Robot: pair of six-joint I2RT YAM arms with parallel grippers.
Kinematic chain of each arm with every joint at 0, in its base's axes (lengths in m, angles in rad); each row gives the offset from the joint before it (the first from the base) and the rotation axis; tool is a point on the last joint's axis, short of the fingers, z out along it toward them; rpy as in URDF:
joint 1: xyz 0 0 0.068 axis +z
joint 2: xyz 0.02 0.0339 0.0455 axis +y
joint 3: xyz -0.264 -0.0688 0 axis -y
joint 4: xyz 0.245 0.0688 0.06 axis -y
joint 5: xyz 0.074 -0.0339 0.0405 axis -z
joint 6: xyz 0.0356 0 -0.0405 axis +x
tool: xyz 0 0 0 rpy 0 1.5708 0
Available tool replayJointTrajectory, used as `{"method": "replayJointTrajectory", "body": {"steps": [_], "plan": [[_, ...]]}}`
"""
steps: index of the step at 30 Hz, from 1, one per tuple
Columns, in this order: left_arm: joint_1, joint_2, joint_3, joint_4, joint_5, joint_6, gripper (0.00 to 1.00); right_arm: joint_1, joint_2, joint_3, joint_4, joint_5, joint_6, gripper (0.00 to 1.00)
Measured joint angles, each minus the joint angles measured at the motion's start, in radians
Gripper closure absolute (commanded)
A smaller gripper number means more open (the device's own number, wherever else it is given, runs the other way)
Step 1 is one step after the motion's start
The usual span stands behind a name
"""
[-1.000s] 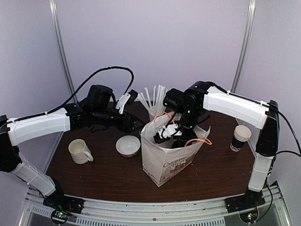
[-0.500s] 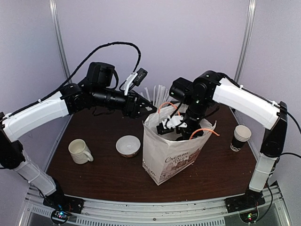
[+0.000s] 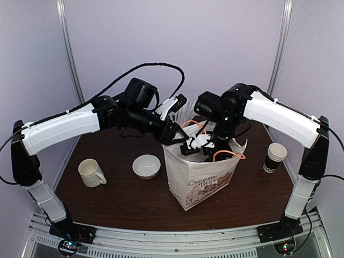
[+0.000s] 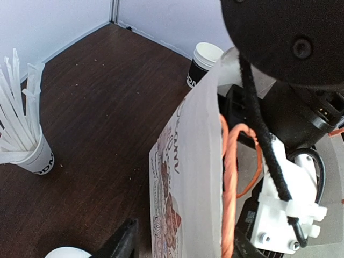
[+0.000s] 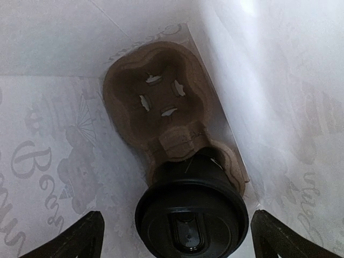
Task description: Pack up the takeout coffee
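Observation:
The takeout coffee [image 5: 191,215], a black cup with a round black lid, stands in one pocket of a brown cardboard carrier [image 5: 153,99] at the bottom of the white printed paper bag [image 3: 200,180]. My right gripper [image 5: 177,236] is open inside the bag, just above the lid, with its fingertips [image 5: 80,236] apart on either side and not touching it. In the top view it [image 3: 207,149] reaches down into the bag's mouth. My left gripper [image 3: 174,138] is at the bag's left rim, open, with the bag wall [image 4: 188,177] between its fingers [image 4: 121,244].
A black cup with a white lid [image 3: 275,157] stands right of the bag, also in the left wrist view [image 4: 203,63]. A white cup of stirrer sticks [image 4: 32,156] stands behind the bag. A cream mug [image 3: 91,172] and a white bowl [image 3: 146,165] sit to the left.
My left arm has swung right and forward from over the bowl area to the bag's left rim. The right gripper has stayed inside the bag and the bag has shifted slightly right.

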Motion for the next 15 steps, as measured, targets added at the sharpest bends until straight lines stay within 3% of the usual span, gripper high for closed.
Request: {"method": "replayJointTrajectory", "body": {"steps": [4, 8, 15], "plan": [[0.0, 0.002, 0.0, -0.011, -0.028, 0.002, 0.67, 0.0, -0.013, -0.012, 0.001, -0.014, -0.011, 0.0], [0.0, 0.006, 0.0, -0.014, -0.037, 0.007, 1.0, -0.001, -0.028, -0.012, -0.006, -0.054, -0.047, 0.01], [0.0, 0.061, 0.034, -0.022, -0.022, 0.029, 1.0, -0.001, -0.062, 0.005, -0.041, -0.128, -0.078, 0.01]]}}
